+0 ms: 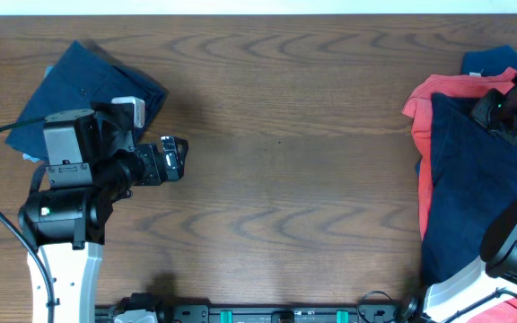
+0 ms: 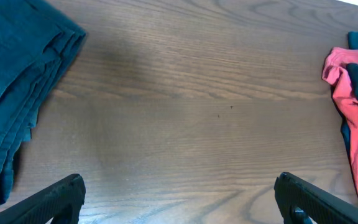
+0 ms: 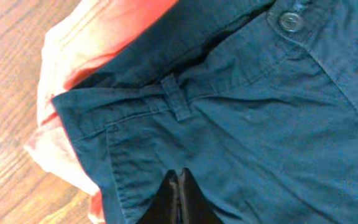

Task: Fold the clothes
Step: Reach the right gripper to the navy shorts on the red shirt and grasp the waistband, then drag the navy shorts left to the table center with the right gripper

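Overhead: navy shorts (image 1: 474, 179) lie over coral shirts (image 1: 420, 106) at the table's (image 1: 285, 135) right edge. Left wrist: left gripper (image 2: 179, 196) gapes wide above bare wood. Right wrist: right gripper (image 3: 180, 194) hovers shut over the navy shorts' cloth below the waistband (image 3: 166, 102). The cotton looks soft, limp and light, so the firmer waistband seems the best hold.
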Available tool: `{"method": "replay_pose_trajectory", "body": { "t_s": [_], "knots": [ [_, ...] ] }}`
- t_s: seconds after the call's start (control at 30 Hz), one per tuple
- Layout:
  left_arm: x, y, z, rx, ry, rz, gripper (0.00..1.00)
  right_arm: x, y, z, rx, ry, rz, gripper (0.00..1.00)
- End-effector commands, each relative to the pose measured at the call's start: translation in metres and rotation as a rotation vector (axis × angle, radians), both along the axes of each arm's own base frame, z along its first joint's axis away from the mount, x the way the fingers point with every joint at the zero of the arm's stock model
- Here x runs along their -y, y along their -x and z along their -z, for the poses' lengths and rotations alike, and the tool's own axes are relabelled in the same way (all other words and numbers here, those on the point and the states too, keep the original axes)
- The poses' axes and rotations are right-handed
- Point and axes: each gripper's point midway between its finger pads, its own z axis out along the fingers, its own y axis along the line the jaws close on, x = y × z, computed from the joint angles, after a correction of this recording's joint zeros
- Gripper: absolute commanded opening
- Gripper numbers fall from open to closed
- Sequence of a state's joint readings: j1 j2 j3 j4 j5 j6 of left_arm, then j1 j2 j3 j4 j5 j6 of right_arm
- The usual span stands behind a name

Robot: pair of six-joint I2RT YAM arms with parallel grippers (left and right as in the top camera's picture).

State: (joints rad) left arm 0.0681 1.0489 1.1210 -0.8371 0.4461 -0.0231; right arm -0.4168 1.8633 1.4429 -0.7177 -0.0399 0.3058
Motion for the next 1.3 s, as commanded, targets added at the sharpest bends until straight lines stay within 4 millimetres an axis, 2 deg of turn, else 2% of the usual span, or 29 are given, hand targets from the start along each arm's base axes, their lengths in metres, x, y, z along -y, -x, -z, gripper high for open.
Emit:
{"method": "replay_pose_trajectory", "body": {
  "t_s": [0.0, 0.07, 0.1, 0.13, 0.27, 0.4, 0.43, 0.5, 0.63, 0.67, 0.73, 0.83, 0.87, 0.97, 1.07, 1.13, 1.2, 1.27],
  "knots": [
    [0.004, 0.001, -0.012, 0.027, 0.01, 0.013, 0.98, -0.025, -0.013, -0.009, 0.071, -0.082, -0.16, 0.3],
    [0.004, 0.001, -0.012, 0.026, 0.01, 0.013, 0.98, -0.039, -0.015, -0.009, 0.08, -0.113, -0.237, 0.6],
    [0.004, 0.001, -0.012, 0.026, 0.01, 0.013, 0.98, -0.041, -0.014, -0.006, 0.067, -0.111, -0.238, 0.7],
    [0.004, 0.001, -0.012, 0.026, 0.01, 0.013, 0.98, -0.043, -0.012, -0.002, 0.053, -0.108, -0.233, 0.75],
    [0.004, 0.002, -0.011, 0.019, 0.011, 0.013, 0.98, -0.043, -0.005, 0.02, -0.016, -0.078, -0.174, 0.81],
    [0.004, 0.005, -0.008, 0.001, 0.012, 0.013, 0.98, -0.046, -0.003, 0.04, -0.056, -0.1, -0.167, 0.8],
    [0.004, 0.006, -0.007, -0.003, 0.012, 0.013, 0.98, -0.047, -0.003, 0.045, -0.066, -0.104, -0.167, 0.79],
    [0.004, 0.006, -0.007, -0.004, 0.012, 0.013, 0.98, -0.047, -0.001, 0.055, -0.086, -0.114, -0.166, 0.7],
    [0.004, 0.006, -0.007, -0.003, 0.012, 0.013, 0.98, -0.045, -0.001, 0.063, -0.097, -0.119, -0.162, 0.38],
    [0.004, 0.006, -0.007, -0.003, 0.012, 0.013, 0.98, -0.044, -0.003, 0.062, -0.089, -0.115, -0.161, 0.32],
    [0.004, 0.006, -0.007, -0.003, 0.012, 0.013, 0.98, -0.042, -0.007, 0.061, -0.072, -0.111, -0.151, 0.27],
    [0.004, 0.006, -0.007, -0.003, 0.012, 0.013, 0.98, -0.036, -0.009, 0.059, -0.054, -0.118, -0.108, 0.05],
    [0.004, 0.006, -0.007, -0.003, 0.012, 0.013, 0.98, -0.033, -0.009, 0.059, -0.048, -0.122, -0.087, 0.01],
    [0.004, 0.006, -0.007, -0.003, 0.012, 0.013, 0.98, -0.027, -0.012, 0.052, -0.016, -0.134, -0.065, 0.01],
    [0.003, 0.006, -0.008, 0.001, 0.007, 0.009, 0.98, -0.015, -0.014, 0.033, 0.025, -0.118, -0.047, 0.01],
    [-0.002, 0.005, -0.008, 0.008, -0.016, -0.012, 0.98, -0.007, -0.015, 0.012, 0.07, -0.106, -0.033, 0.01],
    [-0.009, 0.005, -0.01, 0.022, -0.047, -0.04, 0.98, -0.002, -0.017, -0.017, 0.138, -0.103, -0.035, 0.01],
    [-0.017, 0.005, -0.016, 0.044, -0.067, -0.086, 0.98, -0.003, -0.021, -0.054, 0.229, -0.093, -0.058, 0.01]
  ]
}}
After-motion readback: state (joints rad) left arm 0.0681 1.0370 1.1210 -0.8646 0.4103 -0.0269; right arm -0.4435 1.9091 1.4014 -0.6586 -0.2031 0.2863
